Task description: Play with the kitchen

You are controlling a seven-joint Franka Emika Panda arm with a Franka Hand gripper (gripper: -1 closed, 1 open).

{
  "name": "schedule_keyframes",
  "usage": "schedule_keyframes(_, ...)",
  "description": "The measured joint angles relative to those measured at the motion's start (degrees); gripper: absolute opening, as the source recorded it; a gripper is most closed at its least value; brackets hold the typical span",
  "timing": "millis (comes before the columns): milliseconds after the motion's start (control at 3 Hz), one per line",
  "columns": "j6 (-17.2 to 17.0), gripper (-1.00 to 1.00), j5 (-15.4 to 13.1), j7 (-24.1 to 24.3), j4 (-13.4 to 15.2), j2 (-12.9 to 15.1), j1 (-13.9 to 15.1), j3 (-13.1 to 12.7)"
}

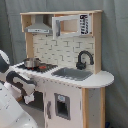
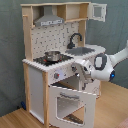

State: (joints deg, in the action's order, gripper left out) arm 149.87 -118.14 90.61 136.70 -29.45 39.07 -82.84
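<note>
Oven door [image 2: 73, 103]: hanging open on the kitchen [image 2: 59, 61], tilting outward.
Gripper [image 2: 80, 68]: hovering just above the door's top edge, beside the knobs.
Jaws: spread impossible to tell.

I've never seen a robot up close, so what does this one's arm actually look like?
In the second exterior view the arm is smooth glossy white, built of rounded tube-like segments with bulbous joints, dark rings at the seams and a small blue light near one joint. In the first exterior view its end section looks black and white.
</note>
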Motion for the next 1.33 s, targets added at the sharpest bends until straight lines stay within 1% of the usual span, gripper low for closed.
schedule_keyframes(333, 0.0, 1.0, 0.0, 0.0, 0.0, 0.0, 0.0, -0.2)
schedule_keyframes(667, -1.0, 1.0, 0.0, -2.8, 0.0, -0.3, 0.0, -3.8)
schedule_keyframes(1000, -2.8, 1.0, 0.0, -8.3, 0.4, -0.3, 0.4, -3.6)
schedule_keyframes(1333, -3.2, 1.0, 0.0, -13.4, 2.4, -0.9, -0.1, -1.7)
